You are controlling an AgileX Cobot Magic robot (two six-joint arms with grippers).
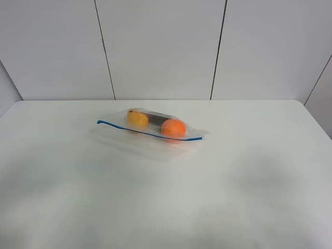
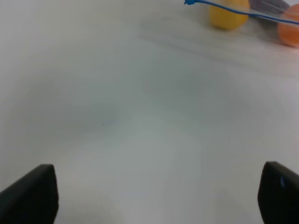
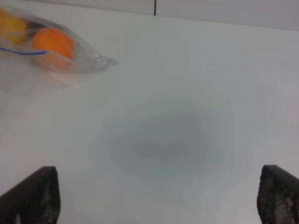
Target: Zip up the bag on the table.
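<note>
The clear bag (image 1: 148,136) lies flat near the middle of the white table (image 1: 166,197). Its blue zip strip (image 1: 148,133) runs along the near long edge. A yellow-orange fruit (image 1: 137,119) and an orange fruit (image 1: 173,127) show through it. No gripper shows in the high view. In the left wrist view the left gripper (image 2: 154,198) is open over bare table, with the bag's zip end (image 2: 189,3) and yellow fruit (image 2: 227,16) far ahead. In the right wrist view the right gripper (image 3: 156,196) is open over bare table, with the bag's corner (image 3: 100,60) and orange fruit (image 3: 53,44) ahead.
A white panelled wall (image 1: 166,46) stands behind the table's far edge. Soft shadows of the arms lie on the tabletop at the front left (image 1: 78,171) and front right (image 1: 254,176).
</note>
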